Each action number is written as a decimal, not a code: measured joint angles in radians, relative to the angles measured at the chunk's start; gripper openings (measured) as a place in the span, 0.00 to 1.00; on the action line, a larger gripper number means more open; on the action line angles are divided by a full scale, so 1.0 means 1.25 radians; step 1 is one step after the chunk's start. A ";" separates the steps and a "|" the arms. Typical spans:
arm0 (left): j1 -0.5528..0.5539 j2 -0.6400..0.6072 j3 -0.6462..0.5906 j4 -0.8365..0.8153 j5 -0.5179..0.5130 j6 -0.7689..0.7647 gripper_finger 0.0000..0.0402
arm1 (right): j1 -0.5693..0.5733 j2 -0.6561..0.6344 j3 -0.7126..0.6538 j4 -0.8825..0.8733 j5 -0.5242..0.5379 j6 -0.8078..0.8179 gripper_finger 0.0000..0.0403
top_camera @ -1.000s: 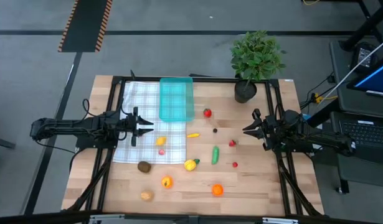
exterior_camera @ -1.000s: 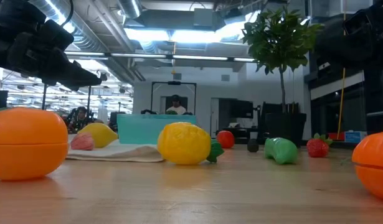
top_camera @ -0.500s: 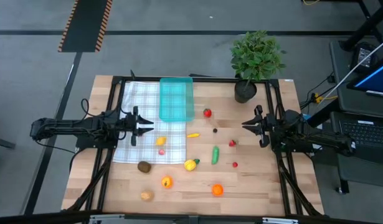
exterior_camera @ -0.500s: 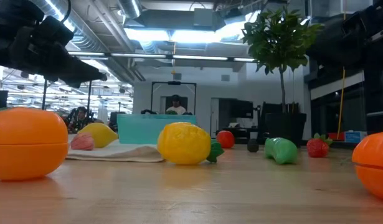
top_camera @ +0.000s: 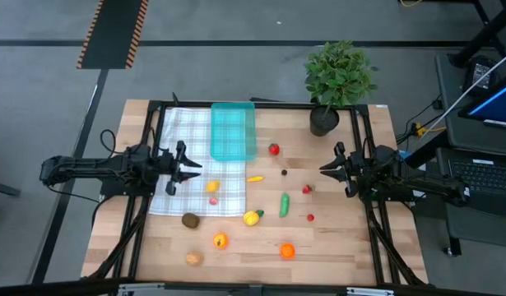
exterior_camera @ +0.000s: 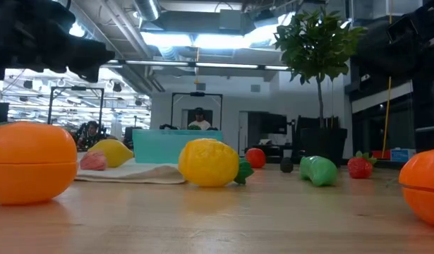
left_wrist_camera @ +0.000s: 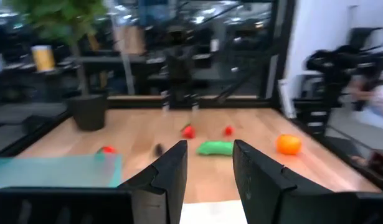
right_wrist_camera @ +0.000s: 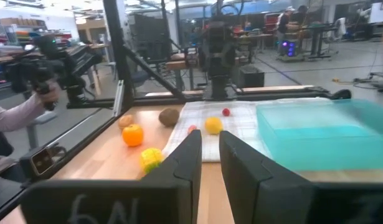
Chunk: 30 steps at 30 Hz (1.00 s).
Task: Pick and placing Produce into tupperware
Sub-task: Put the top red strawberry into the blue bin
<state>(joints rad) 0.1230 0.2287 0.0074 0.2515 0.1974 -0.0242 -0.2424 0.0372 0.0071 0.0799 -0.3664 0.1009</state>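
Both grippers hover empty — left gripper (top_camera: 189,167) jaws narrowly parted, right gripper (top_camera: 327,170) jaws barely apart — flanking scattered produce (top_camera: 284,205).

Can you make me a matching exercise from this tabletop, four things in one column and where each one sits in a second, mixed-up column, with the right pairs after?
Things:
1. teal container
2. potted plant
3. green vegetable
4. brown round piece

Places:
A. on bare wood near the table's middle, between the two arms
B. at the checked cloth's near edge, on the left arm's side
C. at the far edge of the table, on the right arm's side
D. at the far edge, partly on the checked cloth

Pairs: 1-D, 2-C, 3-A, 4-B
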 joint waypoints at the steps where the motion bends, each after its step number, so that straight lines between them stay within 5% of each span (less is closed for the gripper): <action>1: 0.000 0.000 0.000 0.001 0.003 0.000 0.30 | 0.000 0.000 0.000 0.001 -0.001 0.001 0.15; 30: 0.001 0.049 0.000 -0.006 -0.111 0.030 0.30 | 0.000 0.000 0.000 -0.005 -0.028 -0.031 0.15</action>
<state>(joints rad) 0.1246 0.2905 0.0074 0.2439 0.0586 0.0128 -0.2428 0.0375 0.0071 0.0739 -0.4014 0.0620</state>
